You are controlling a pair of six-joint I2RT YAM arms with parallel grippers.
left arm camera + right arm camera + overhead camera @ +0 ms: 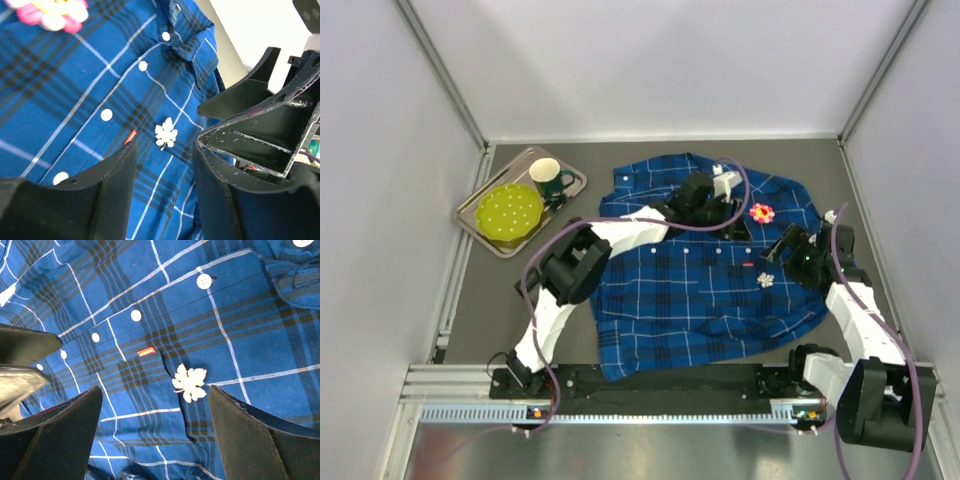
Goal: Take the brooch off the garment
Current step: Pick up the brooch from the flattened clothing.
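Sprawling over a grey tabletop (pixel 485 290) between pale walls (pixel 380 150), the plaid garment (pixel 690 300); left and right jaws apart.

surface: grey table (pixel 492 292) | on it: plaid shirt (pixel 700 300) spread out, centre-right | metal tray (pixel 506 173) far-left, near the shirt's hem end

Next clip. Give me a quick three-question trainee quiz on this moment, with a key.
1. True or false: the right gripper has its jaws wide apart with nothing held between them.
2. How many brooches sit on the garment? A: one. B: two. C: three.
3. Fill in: the white brooch is shaped like a ____.

Key: 1 true. 2 B, the white brooch and the pink flower brooch. 3 leaf.
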